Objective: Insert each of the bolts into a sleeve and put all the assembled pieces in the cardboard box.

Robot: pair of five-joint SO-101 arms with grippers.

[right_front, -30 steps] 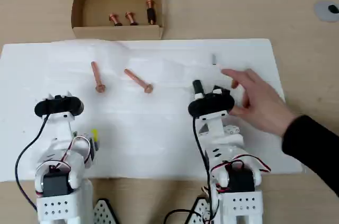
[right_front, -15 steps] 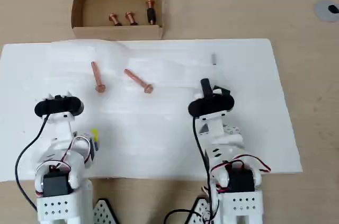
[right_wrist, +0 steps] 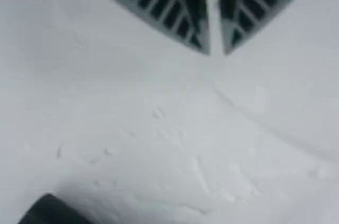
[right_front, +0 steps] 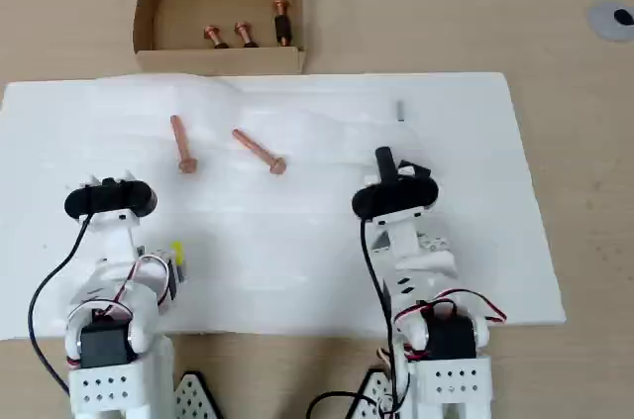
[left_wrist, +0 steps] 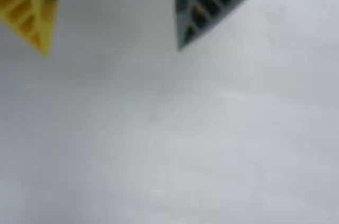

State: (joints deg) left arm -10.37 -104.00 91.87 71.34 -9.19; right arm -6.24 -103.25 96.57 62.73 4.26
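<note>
Two loose copper bolts lie on the white foam sheet (right_front: 297,251), one (right_front: 182,144) on the left and one (right_front: 260,152) nearer the middle. A black sleeve (right_front: 382,159) lies on its side just beyond the right arm (right_front: 394,197); a dark shape that may be the sleeve (right_wrist: 47,209) sits at the edge of the right wrist view. My right gripper (right_wrist: 216,52) hangs shut over bare foam with nothing in it. My left gripper (left_wrist: 110,49) is open over bare foam, on the left arm (right_front: 109,199). The cardboard box (right_front: 149,3) at the back holds three assembled pieces (right_front: 246,33).
A small grey piece (right_front: 400,111) lies on the foam beyond the sleeve. Around the sheet is wooden tabletop (right_front: 575,142), with a grey disc (right_front: 612,19) at the far right.
A person's hand that was beside the right arm a second ago has withdrawn out of view. The black sleeve has shifted slightly to the right. Neither arm has moved.
</note>
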